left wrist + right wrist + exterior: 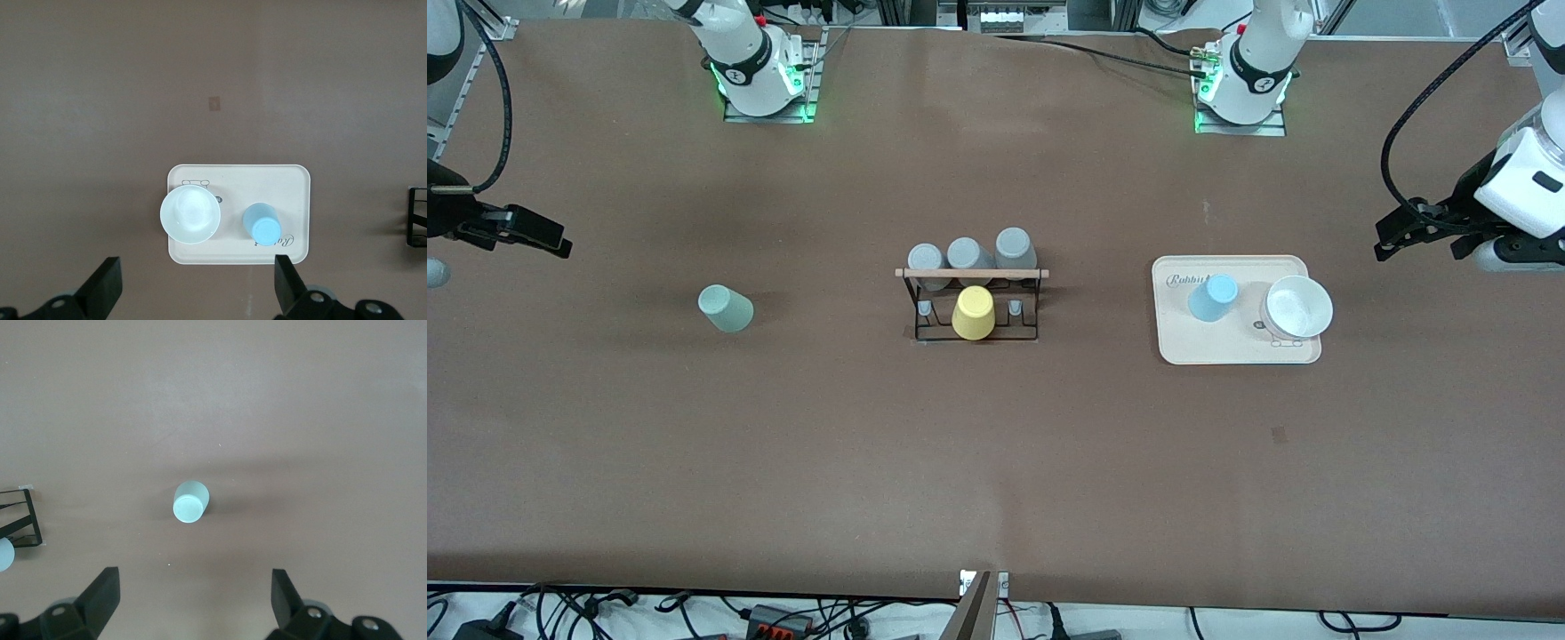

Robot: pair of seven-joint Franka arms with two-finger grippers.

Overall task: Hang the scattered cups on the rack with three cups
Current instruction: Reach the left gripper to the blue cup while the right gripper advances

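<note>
Six cups stand about the brown table (996, 462), plus one white bowl (1298, 307). Three grey cups (967, 256) sit upside down in a row on the rack (974, 307), a black wire frame with a wooden rod across its top, in the middle of the table. One yellow cup (973, 313) sits on the rack's row nearer the front camera, with a bare peg on each side of it. The mint green cup (726, 308) stands alone on the table toward the right arm's end, mouth down. The light blue cup (1213, 297) is on the beige tray (1227, 348) toward the left arm's end, beside the white bowl, also on the tray.

There are two grippers, both empty and touching nothing. The left gripper (193, 287) hangs above the table's left-arm end, fingers spread wide. The right gripper (193, 597) is up over the table's right-arm end, fingers likewise wide apart.
</note>
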